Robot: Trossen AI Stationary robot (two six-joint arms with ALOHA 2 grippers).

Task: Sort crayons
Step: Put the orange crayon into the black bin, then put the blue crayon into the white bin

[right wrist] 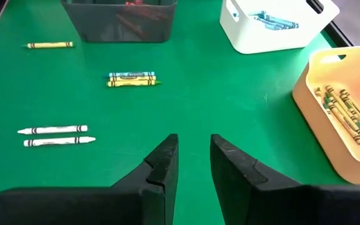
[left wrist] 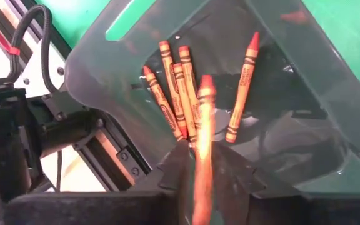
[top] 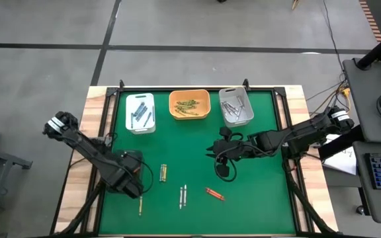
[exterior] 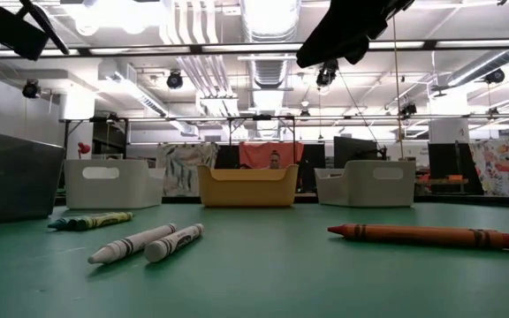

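My left gripper (left wrist: 208, 172) points down over a dark see-through tray (left wrist: 99, 75) at the table's left. Several red-orange crayons (left wrist: 177, 94) lie in the tray. One more red-orange crayon (left wrist: 204, 131) shows as a blurred streak between the slightly parted fingers, tip toward the tray. My right gripper (right wrist: 194, 156) hangs open and empty above the table's middle right (top: 211, 151). On the green mat lie two red-orange crayons (top: 215, 194), two white ones (top: 183, 196), a group of one blue and two yellow and a single yellow one (top: 139, 207). My left gripper has the blurred red-orange crayon (left wrist: 202, 156) standing upright between its fingers, above the tray and clear of it. Whether the fingers touch it, I cannot tell.
Along the far edge stand a white tray (top: 140, 112) with blue crayons, an orange tray (top: 189, 104) with olive ones and a pale grey tray (top: 235, 106) with grey ones. Black cables hang under my right arm (top: 225, 168). The mat's near middle has free room.
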